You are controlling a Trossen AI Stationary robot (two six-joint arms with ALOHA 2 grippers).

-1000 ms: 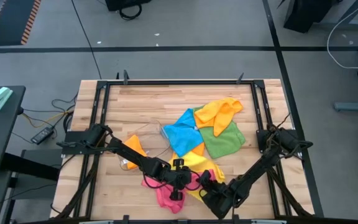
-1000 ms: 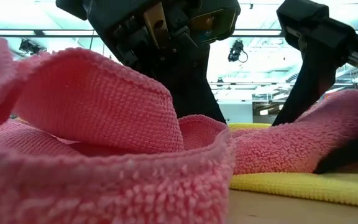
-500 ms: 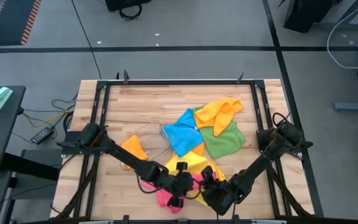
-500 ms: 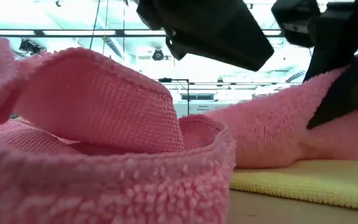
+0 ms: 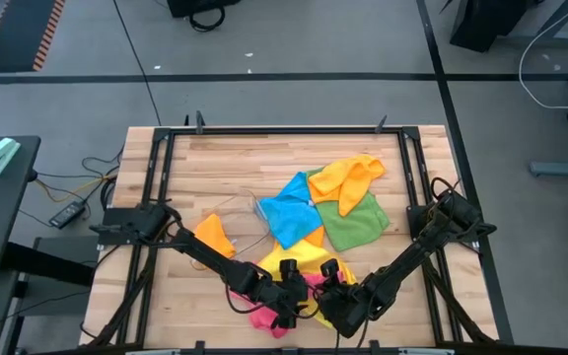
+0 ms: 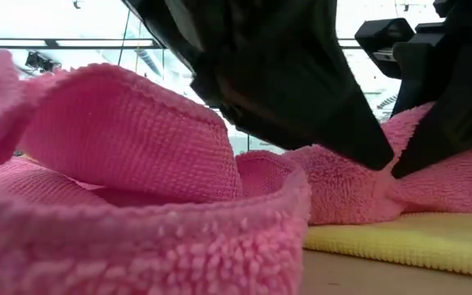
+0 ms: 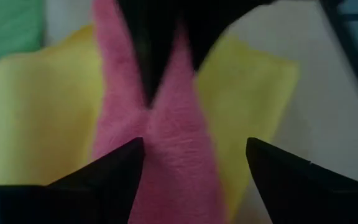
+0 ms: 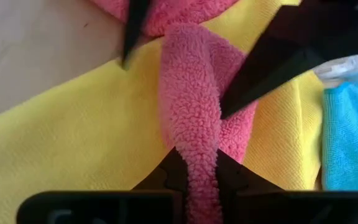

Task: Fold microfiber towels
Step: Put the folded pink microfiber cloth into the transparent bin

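Observation:
A pink towel (image 5: 262,318) lies crumpled by the table's near edge, partly on a yellow towel (image 5: 304,258). One ridge of it (image 8: 188,81) is drawn up between both grippers, which face each other closely. My right gripper (image 8: 194,163) is shut on that ridge. My left gripper (image 7: 194,149) is open, its fingers on either side of the same pink ridge (image 7: 166,162). Blue (image 5: 289,210), green (image 5: 355,225) and orange (image 5: 348,176) towels lie farther back, and another orange one (image 5: 210,237) lies to the left. My right gripper pinches a bunched fold of the pink towel (image 8: 194,146) between its two fingers, slanting down from the table's right. The fold stands up off the yellow towel as a narrow ridge, and the rest of the pink towel lies on the table. Whether my left gripper's open fingers touch the ridge I cannot tell.
A clear plastic tray (image 5: 240,212) sits between the left orange towel and the blue one. A dark metal frame (image 5: 284,130) runs around the wooden table top. Bare wood shows across the far part of the table (image 5: 235,163).
My right gripper has taken hold of the pink towel's right-hand part and pinched it from a raised hump into a narrow ridge. My left gripper has moved toward the near edge and closer to the right gripper. The pink towel's near folds have stayed where they were.

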